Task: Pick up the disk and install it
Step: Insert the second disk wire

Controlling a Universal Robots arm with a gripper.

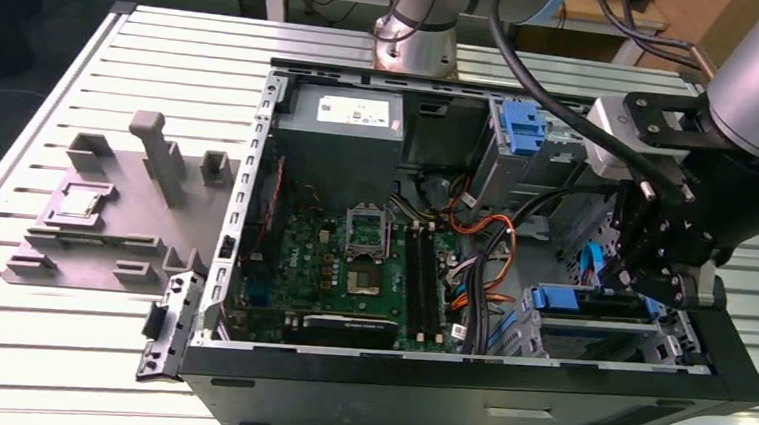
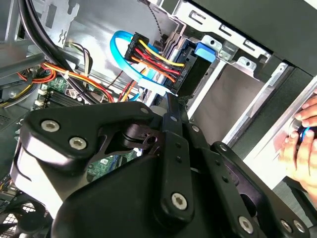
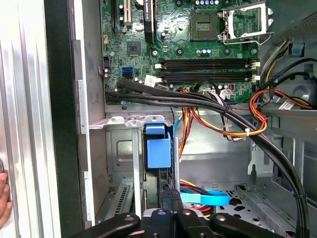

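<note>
I see the case [image 1: 474, 390] lying open on the table [image 1: 62, 351], with the fixture plate [image 1: 112, 214] just beside it on the exterior view's left. Inside, the motherboard [image 1: 362, 271] sits in the middle and the drive cage [image 1: 599, 323] at that view's right, my gripper [image 1: 649, 287] over it.

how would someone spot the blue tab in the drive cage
Find the open computer case, then the metal drive cage in its corner beside the motherboard. The blue tab sits upright at the cage's edge, ahead of the end effector; it is a solid plastic block, unlike the looping blue cable nearby.
</note>
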